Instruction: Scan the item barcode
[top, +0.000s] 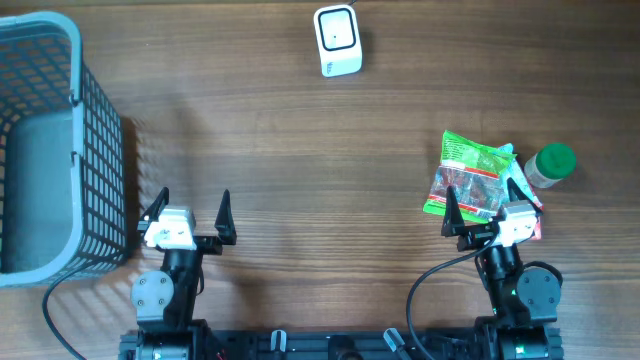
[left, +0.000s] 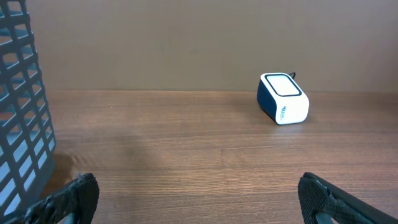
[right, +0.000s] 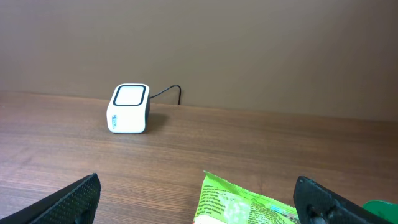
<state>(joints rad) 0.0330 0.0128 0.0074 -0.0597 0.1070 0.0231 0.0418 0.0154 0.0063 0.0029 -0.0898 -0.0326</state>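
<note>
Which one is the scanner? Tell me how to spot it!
Look along the far edge of the wooden table. The scanner sits there alone, a small white box with a cable, unlike the green packet and bottle at the right.

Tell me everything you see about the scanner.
The scanner is a small white box with rounded corners, a dark-framed pale window on its top and a dark blue side. It looks like plastic. A thin black cable leaves its back. It stands on the wooden table, at its far side; nothing else touches it.
</note>
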